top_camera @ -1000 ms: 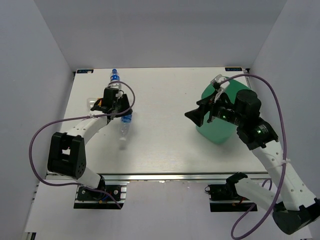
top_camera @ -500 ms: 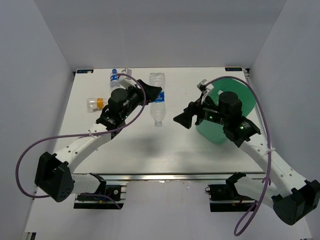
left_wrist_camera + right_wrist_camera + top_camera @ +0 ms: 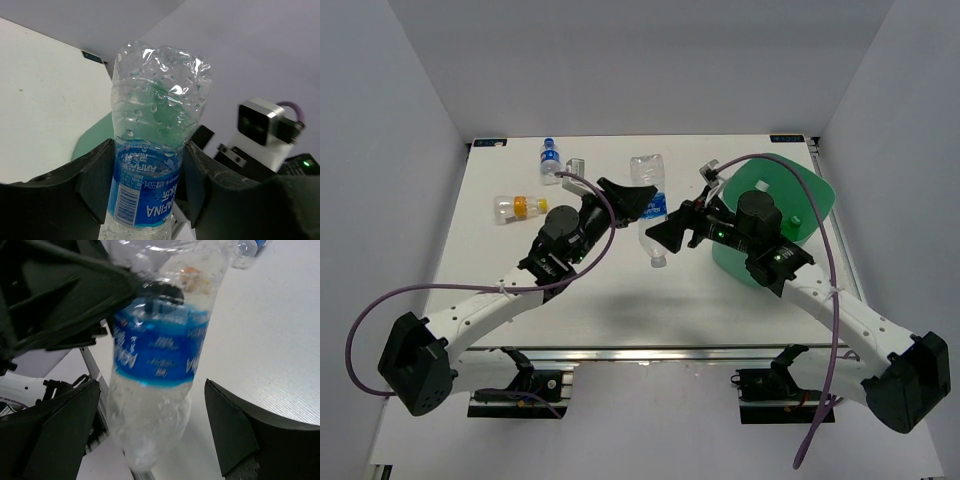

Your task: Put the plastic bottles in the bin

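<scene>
1. The left fingers are squeezed shut on the big clear bottle. They pinch it at its blue label, one finger on each side.
2. The bottle is up in the air over the tabletop. Its crumpled end sticks out past the left fingers.
3. The right fingers are spread wide open. The other end of the bottle hangs between them. They have no hold of it.
4. The green bin sits just behind the right fingers, on the side away from the left fingers.
5. The small blue-label bottle and the orange-band bottle are on the tabletop, well behind the left fingers.
</scene>
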